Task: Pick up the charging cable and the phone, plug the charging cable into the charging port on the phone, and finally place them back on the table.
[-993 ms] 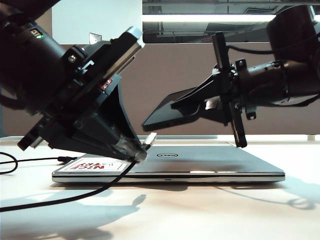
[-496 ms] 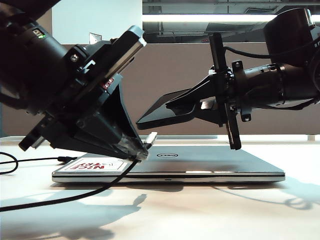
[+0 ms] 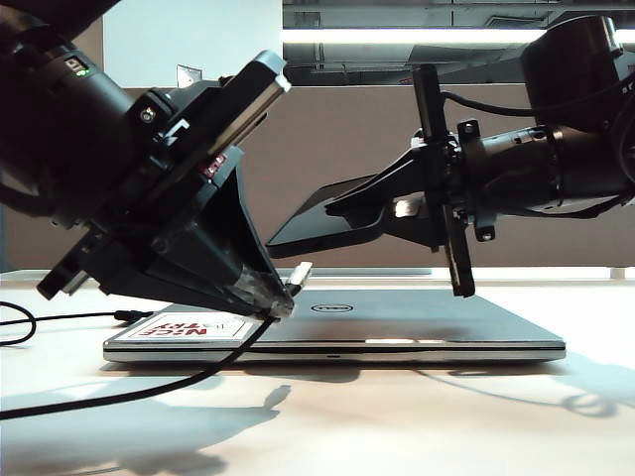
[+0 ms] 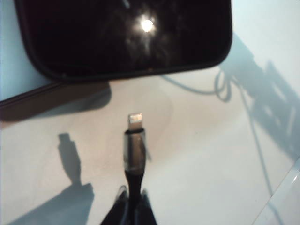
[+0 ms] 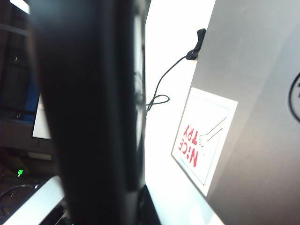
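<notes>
The left pincer (image 3: 281,297) sits at about 9 o'clock in the exterior view, low over the closed silver laptop (image 3: 397,322), and is clenched on the charging cable (image 3: 129,389) just behind its plug. The silver plug (image 3: 299,275) juts out past the fingertips, pointing up toward 1 o'clock. From the grip, the black cord drops off the laptop's front edge and trails across the white tabletop (image 3: 417,426) toward 8 o'clock.

In the left wrist view the plug (image 4: 135,120) stands clear on its dark collar, with the rounded end of the phone (image 4: 126,37) beyond it; plug and phone are near each other but apart.

The right pincer (image 3: 392,210) comes in from 3 o'clock and is clenched on the phone (image 3: 313,226), holding it in the air above the laptop. The phone tilts, its free end dipping toward 8 o'clock, close above the plug. In the right wrist view the phone (image 5: 89,108) fills the near field as a dark, blurred slab.

A white sticker with red lettering (image 3: 189,326) lies on the laptop lid near the left pincer.
</notes>
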You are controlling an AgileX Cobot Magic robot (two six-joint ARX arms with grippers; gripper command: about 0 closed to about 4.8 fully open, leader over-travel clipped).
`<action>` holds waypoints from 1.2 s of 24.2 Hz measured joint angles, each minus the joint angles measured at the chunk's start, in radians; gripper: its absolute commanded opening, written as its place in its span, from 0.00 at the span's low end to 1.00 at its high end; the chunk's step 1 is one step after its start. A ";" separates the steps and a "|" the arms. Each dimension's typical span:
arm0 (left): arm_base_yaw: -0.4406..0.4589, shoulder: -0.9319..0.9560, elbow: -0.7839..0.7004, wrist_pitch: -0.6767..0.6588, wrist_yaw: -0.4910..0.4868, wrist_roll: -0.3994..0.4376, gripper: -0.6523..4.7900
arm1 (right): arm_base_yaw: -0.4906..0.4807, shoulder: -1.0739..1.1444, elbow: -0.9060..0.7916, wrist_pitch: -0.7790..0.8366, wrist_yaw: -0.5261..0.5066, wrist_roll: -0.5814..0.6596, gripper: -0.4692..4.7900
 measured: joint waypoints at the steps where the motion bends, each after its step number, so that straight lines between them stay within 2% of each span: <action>1: 0.000 0.000 0.000 0.000 0.000 0.000 0.11 | 0.003 0.000 0.000 0.000 -0.001 0.000 0.09; 19: 0.000 0.000 0.000 0.007 0.000 0.000 0.11 | 0.013 0.005 -0.026 -0.013 0.019 -0.022 0.09; 29: 0.000 0.000 0.000 0.008 0.000 0.000 0.11 | 0.014 0.005 -0.026 0.038 0.025 0.031 0.09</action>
